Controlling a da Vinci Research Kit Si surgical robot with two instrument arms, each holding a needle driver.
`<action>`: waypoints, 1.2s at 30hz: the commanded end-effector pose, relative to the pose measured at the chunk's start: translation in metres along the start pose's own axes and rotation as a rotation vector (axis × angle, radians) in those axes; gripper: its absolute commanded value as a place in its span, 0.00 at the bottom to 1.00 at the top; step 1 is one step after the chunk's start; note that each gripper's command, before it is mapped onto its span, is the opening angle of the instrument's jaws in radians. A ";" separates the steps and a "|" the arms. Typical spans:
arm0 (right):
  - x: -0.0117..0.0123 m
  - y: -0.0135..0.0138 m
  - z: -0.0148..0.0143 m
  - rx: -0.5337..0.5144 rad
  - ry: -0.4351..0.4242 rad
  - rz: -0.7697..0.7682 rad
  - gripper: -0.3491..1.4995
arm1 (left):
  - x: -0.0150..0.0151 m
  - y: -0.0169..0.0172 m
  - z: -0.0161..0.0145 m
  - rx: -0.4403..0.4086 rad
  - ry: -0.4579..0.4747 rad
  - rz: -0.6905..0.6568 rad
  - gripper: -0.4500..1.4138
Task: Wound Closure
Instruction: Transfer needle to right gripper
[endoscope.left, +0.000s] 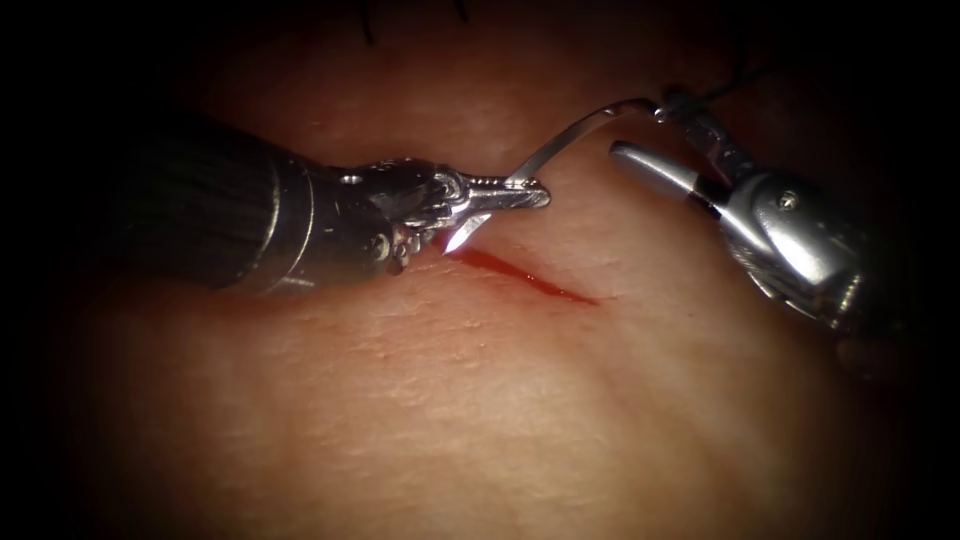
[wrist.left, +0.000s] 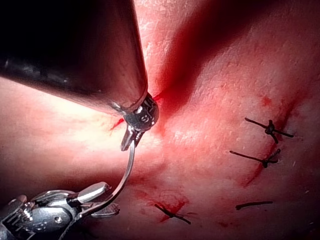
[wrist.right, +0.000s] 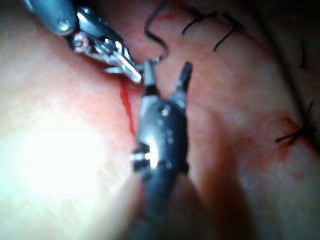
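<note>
Just above the left end of the cut (endoscope.left: 530, 277), clamped in the shut jaws of the left tool (endoscope.left: 515, 193): the curved needle (endoscope.left: 575, 135), gripped near its pointed end. Below those jaws, a short bright tip pointing down at the cut's left end; cannot tell whether it touches the tissue (endoscope.left: 450, 400) or stops just short. Rest of the curve clear of the tissue, rising from the left tool's jaws up and to the right.

At the far end of that arc, the right tool (endoscope.left: 645, 127), jaws spread wide and gripping nothing. Tail of the needle just beside its upper jaw, with dark thread (endoscope.left: 735, 82) trailing off from there toward the upper right. Seen along the left shaft, the same picture: left tool (wrist.left: 128, 144) shut on the needle (wrist.left: 129, 172), curve sweeping away to the open right tool (wrist.left: 102, 200), whose jaws seem to straddle the shank without closing. Further off on the tissue, several finished stitches (wrist.left: 270, 130).

Seen from the right wrist: right tool (wrist.right: 167, 74) parted, left tool (wrist.right: 127, 67) just beyond one jaw.

Relation that counts, by judgement: long axis of the needle bridging tool to tool, point end at the left jaws, tail at the right; left tool nearer the cut, right tool up and to the right of it.
</note>
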 end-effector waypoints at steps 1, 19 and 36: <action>-0.0006 -0.0003 0.0012 0.007 0.003 -0.001 0.47 | -0.0008 -0.0004 0.0004 -0.003 -0.005 -0.001 0.00; -0.0008 -0.0017 0.0030 0.028 0.014 -0.010 0.36 | -0.0010 -0.0002 0.0008 -0.014 -0.012 -0.002 0.00; -0.0008 -0.0019 0.0029 0.028 -0.004 -0.060 0.00 | -0.0014 0.0002 0.0012 -0.027 -0.016 0.003 0.00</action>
